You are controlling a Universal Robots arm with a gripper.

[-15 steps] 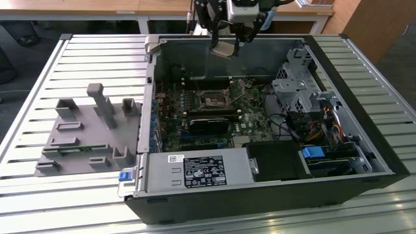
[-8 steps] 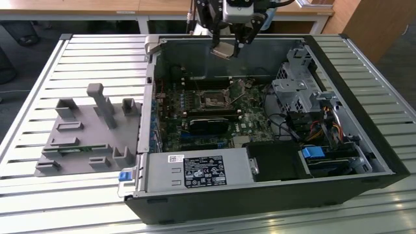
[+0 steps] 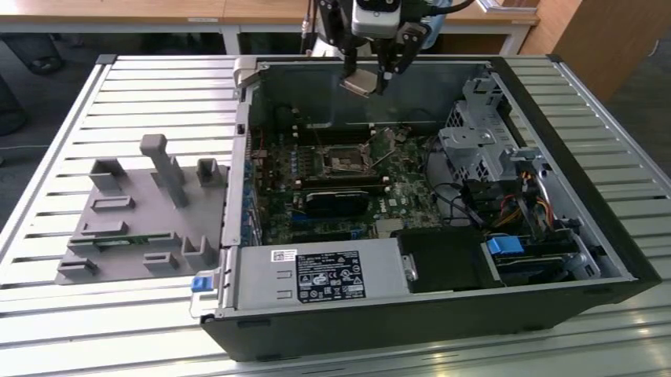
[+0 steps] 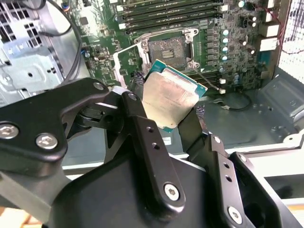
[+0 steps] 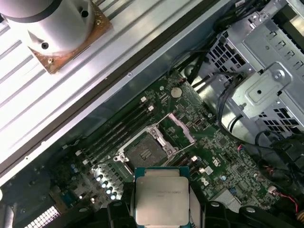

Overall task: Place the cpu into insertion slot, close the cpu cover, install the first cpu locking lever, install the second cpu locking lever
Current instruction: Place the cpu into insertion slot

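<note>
My gripper (image 3: 369,77) hangs over the far wall of the open computer case, shut on the cpu (image 3: 359,84). The cpu (image 4: 171,97) is a flat square chip with a silver top, pinched by its edges between the black fingers (image 4: 142,123) and tilted. On the green board below, apart from the chip, lies the insertion slot (image 4: 167,47), a dark square socket with a silver rim. In the first wrist view the cpu (image 5: 162,199) sits nearer the camera than the insertion slot (image 5: 145,152). The cpu cover (image 5: 176,129) stands raised beside the slot, and a thin wire lever (image 4: 209,78) sticks out near it.
The black case (image 3: 419,314) rests on a slatted metal table (image 3: 63,118). Inside it are a power supply (image 3: 320,275), a silver drive cage (image 3: 477,145), loose cables (image 3: 519,208) and long memory slots (image 4: 171,14). A grey plastic fixture (image 3: 137,212) stands on the exterior view's left.
</note>
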